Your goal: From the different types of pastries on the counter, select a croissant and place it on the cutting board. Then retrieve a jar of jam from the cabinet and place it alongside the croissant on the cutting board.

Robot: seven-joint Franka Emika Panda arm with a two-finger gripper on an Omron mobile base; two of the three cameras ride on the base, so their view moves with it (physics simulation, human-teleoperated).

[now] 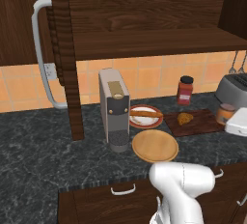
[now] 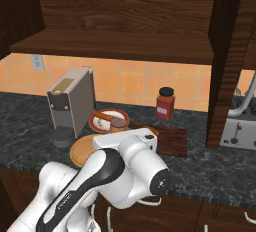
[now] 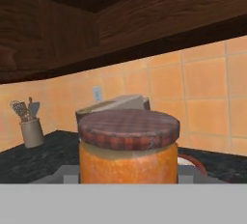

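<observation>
Closest to the hand camera, the jar of jam [image 3: 128, 148] loomed large and upright, its orange body under a mottled, brownish-looking lid, apparently sitting between the fingers; the fingertips themselves were hidden, so whether they were clenched on it or released could not be told. From the left base camera the jar of jam [image 1: 225, 113] appeared beside the white hand at the right end of the cutting board [image 1: 202, 124], though contact with the board was unclear. Nearer the front edge of the surface [image 1: 38, 146] lay a round light-tan wooden plate [image 1: 155, 146], carrying nothing. Just behind it, the red-rimmed white plate [image 1: 144, 117] held the long stick-shaped pastry [image 1: 145, 113]. To its right, the croissant [image 1: 184, 118] rested on the dark reddish-brown board. A grey coffee machine [image 1: 115, 108] stood left of the plates. Farther back, a red bottle with a black cap [image 1: 185, 90] stood near the tiled wall, and a toaster [image 1: 233, 89] sat at the right. Above, the cabinet [image 1: 144, 20] stood with its door swung wide, curved grey handle [image 1: 42, 54] showing. In the hand view, a utensil crock [image 3: 31, 130] sat far off on the surface.
</observation>
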